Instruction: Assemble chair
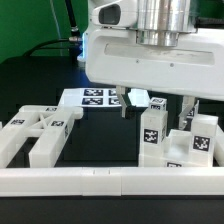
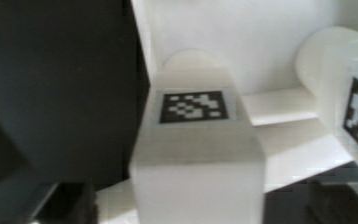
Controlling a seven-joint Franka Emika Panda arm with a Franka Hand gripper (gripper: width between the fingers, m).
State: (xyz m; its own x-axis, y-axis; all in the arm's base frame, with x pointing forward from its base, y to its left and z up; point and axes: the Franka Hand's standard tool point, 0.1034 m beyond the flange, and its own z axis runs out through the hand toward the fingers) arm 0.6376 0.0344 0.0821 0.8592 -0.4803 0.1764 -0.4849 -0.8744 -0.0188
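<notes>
The wrist view's edge cuts off the chair part (image 2: pixel 197 165).

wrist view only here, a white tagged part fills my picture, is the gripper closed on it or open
Observer: Open. In the exterior view the gripper straddles the standing tagged part, with both fingers clear of its sides.
Operator: any loose parts i can't see
Observer: Yes, a group of white parts lies on the exterior view's left, well apart from the gripper.
Operator: whats behind the part
Observer: The marker board lies flat on the table behind it.
</notes>
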